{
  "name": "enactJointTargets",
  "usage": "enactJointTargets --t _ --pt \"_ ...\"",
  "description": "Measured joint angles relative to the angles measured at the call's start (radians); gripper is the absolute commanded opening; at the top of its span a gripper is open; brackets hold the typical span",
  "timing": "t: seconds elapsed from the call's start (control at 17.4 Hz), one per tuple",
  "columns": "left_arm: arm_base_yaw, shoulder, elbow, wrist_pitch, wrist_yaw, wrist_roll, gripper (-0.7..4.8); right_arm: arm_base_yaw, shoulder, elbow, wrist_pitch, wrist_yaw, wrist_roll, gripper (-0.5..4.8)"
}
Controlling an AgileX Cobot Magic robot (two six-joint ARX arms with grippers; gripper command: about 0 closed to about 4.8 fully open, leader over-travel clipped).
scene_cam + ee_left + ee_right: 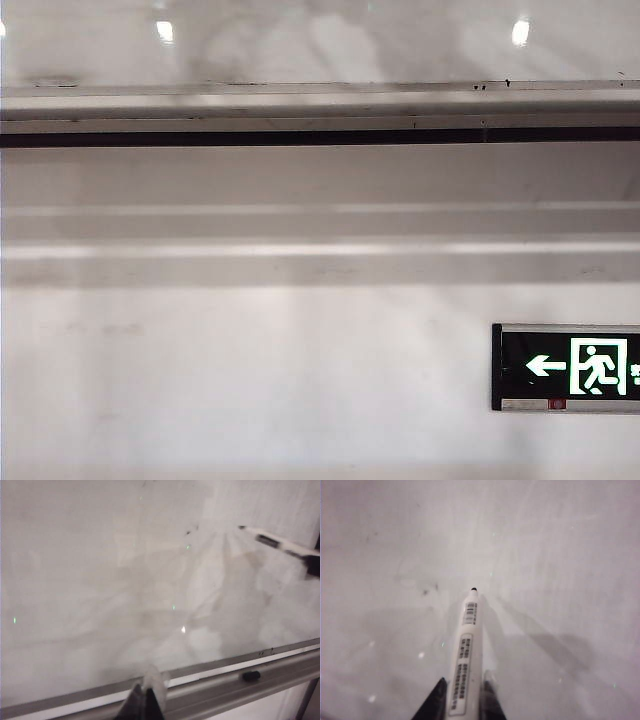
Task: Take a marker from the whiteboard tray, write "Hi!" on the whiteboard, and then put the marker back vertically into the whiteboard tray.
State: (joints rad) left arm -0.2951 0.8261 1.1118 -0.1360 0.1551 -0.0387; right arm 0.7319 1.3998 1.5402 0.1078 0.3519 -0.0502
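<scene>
On the whiteboard [545, 540], right wrist view: the right pincer [462, 695] pinches the marker [464, 655] between its two dark fingers [434, 702]. White barrel with black print runs out ahead of the fingers, small dark tip bare, no cap on it. Tip points at the glossy white surface and sits close to it; cannot tell if it touches. A few faint dark marks on the board just beside the tip. Marker's shadow falls across the board to one side.

Left wrist view: the same marker [280, 542] comes in from the far edge, tilted, tip toward the whiteboard [100, 570], near some small dark marks. A dark bit of the right pincer shows at its rear end, at the frame edge. The left pincer [145, 700] sits low, just in front of the tray [210, 690], fingers pressed close together with something pale and blurred at the tips; cannot tell what it is, or whether it is held. A small dark object [251, 676], possibly a cap, lies in the tray, well apart from the left pincer.

Exterior view: no arm or pincer in sight. Tray [300, 100] runs the full width below the whiteboard [300, 40], dark strip under it. Green exit sign [575, 365] on the matte wall [250, 380] below.
</scene>
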Motion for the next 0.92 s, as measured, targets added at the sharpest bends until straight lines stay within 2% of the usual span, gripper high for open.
enactJointTargets --t 0.17,0.4,0.69,0.92 --pt "0.0 0.0 0.0 0.004 0.0 0.0 -0.06 0.004 0.047 0.012 0.076 0.026 -0.023 -0.01" --pt "0.0 0.0 0.0 0.005 0.026 0.0 -0.06 -0.005 0.067 0.013 0.089 0.056 -0.03 -0.01" --pt "0.0 0.0 0.0 0.005 0.027 0.0 -0.06 -0.01 0.069 0.013 0.071 0.056 -0.03 -0.01" --pt "0.0 0.0 0.0 0.005 0.027 0.0 -0.06 -0.007 0.069 0.018 -0.006 0.056 -0.029 -0.01"
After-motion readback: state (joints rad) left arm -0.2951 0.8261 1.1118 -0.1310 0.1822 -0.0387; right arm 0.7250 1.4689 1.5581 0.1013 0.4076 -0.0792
